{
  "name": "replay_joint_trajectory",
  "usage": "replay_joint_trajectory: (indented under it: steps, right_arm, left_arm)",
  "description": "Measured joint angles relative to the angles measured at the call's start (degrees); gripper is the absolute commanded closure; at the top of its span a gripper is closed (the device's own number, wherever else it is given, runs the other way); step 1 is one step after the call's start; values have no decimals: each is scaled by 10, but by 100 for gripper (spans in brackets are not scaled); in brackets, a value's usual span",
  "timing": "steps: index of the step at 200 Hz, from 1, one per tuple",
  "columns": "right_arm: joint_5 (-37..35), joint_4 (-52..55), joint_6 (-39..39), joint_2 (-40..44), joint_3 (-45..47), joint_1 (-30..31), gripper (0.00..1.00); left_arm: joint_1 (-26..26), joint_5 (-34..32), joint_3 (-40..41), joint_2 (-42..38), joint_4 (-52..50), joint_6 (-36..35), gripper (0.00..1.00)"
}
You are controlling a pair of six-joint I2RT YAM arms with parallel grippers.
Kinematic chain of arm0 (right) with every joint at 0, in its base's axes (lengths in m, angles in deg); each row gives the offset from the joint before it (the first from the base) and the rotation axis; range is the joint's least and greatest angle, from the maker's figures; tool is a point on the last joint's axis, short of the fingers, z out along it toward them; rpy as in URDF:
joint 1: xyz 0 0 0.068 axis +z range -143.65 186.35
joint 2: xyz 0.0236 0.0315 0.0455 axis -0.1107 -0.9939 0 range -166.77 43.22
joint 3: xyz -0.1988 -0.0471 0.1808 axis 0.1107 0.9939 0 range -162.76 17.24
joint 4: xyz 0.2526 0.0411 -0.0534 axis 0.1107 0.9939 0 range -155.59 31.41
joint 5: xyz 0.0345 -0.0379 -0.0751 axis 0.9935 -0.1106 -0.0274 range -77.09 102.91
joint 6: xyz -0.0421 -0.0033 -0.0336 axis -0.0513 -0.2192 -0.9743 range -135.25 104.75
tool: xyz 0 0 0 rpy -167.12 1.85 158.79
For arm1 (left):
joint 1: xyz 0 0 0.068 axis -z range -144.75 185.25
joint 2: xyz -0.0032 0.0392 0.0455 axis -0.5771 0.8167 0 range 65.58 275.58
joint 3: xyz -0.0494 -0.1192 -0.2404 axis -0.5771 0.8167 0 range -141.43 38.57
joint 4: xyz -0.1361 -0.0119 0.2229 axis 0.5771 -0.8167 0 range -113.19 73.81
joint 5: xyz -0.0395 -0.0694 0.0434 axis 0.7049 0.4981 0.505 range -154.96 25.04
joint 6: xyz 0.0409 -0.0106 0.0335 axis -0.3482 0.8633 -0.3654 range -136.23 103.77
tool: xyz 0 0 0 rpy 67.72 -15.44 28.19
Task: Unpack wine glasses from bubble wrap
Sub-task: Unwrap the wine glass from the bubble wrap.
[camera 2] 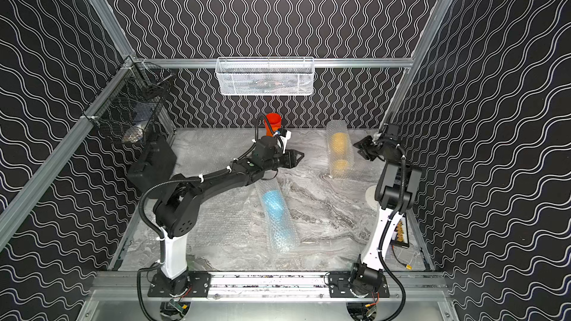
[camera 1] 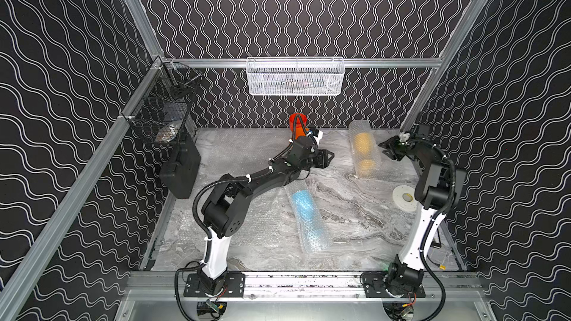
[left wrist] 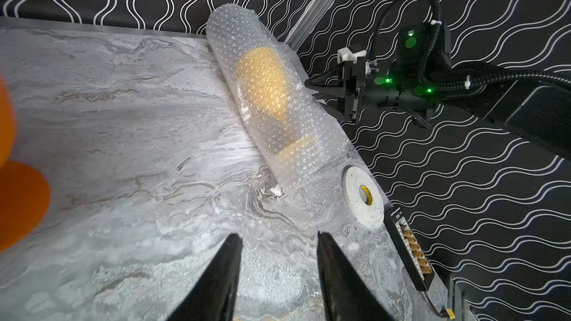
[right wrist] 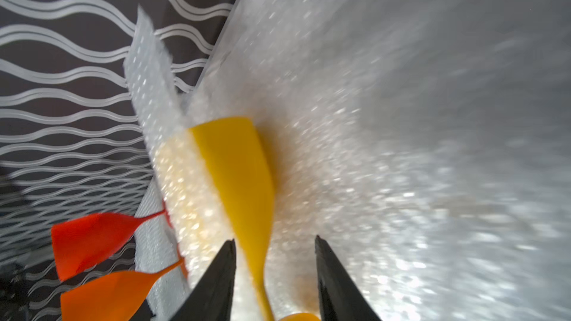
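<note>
Right fingers (right wrist: 213,282): apart, just to the right of the yellow plastic goblet (right wrist: 234,174), not pinching it.
Yellow goblet: lying partly bared in its clear bubble-wrap roll (camera 1: 363,149), far right on the marbled counter (camera 1: 355,226); probably exposed for lifting.
Left fingers (left wrist: 216,273): spread, empty, waiting mid-counter.
Light-blue bubble-wrap roll (camera 1: 306,211): unopened, nearer the front.

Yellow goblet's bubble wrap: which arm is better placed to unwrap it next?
Probably the right: the right gripper, open, sits beside the yellow roll; the left gripper, also open, hovers farther off.
</note>
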Motion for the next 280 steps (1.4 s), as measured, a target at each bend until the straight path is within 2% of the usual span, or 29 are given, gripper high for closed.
replay_joint_trajectory:
  steps: [39,90,142,194,242,280]
  right_arm:
    - [7,-3,6,1,5,23,56]
    - [1,-1,6,21,-18,95,56]
    - [2,23,-5,14,-66,148,50]
    - [-45,46,-28,66,-14,110,48]
    - [-92,30,-24,180,164,32,44]
    - [-107,14,-9,169,234,-28,44]
  left_arm:
    - [-9,1,35,-21,8,0,55]
    - [-14,8,46,-32,15,2,55]
    - [-15,12,55,-36,18,5,55]
    - [-15,31,40,-28,18,11,54]
    - [-10,57,2,17,11,13,54]
    - [7,69,-45,58,-10,12,54]
